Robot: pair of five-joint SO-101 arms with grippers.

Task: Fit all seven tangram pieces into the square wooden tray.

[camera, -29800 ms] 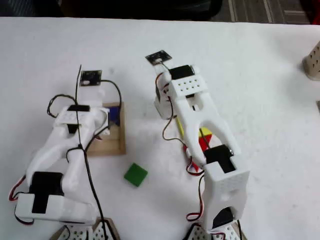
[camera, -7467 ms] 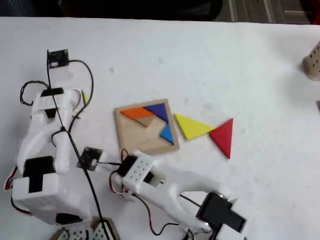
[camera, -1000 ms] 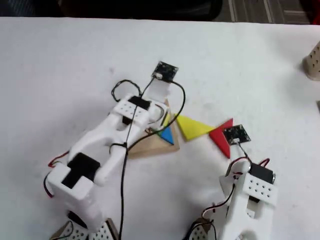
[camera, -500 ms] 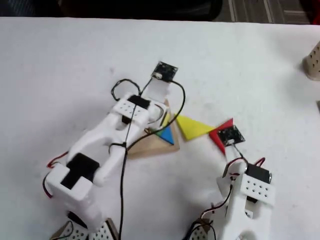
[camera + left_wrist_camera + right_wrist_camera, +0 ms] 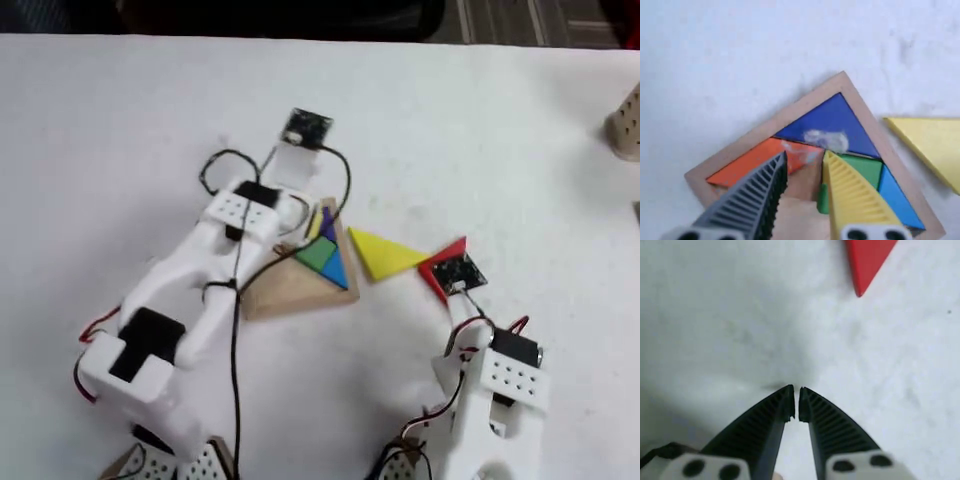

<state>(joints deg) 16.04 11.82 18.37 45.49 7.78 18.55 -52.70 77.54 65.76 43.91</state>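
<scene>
High view, step: the left arm [image 5: 200,270] lies across the tray [image 5: 285,292]. The yellow triangle [image 5: 385,254] is just beside the tray and the red triangle [image 5: 438,264] touches the yellow one's tip. Judged part-filled, with both triangles yet to go in.
High view, right side: the right arm [image 5: 495,390] sits near the red triangle.
Left wrist view, tray: it holds the orange piece [image 5: 757,162], dark blue triangle [image 5: 832,120], green square [image 5: 867,170] and light blue triangle [image 5: 895,200], with bare wood below them.
Left wrist view, hand: the left hand [image 5: 805,157] is parted over the bare wood and grips nothing. Its yellow finger is close against the green square; cannot tell if they touch.
Right wrist view, hand: the right hand [image 5: 795,402] is closed to a slit and empty, low over the tabletop [image 5: 715,315], apart from the red triangle.
Next move: probably lift clear, then bring in a triangle turned to match the gap.
</scene>
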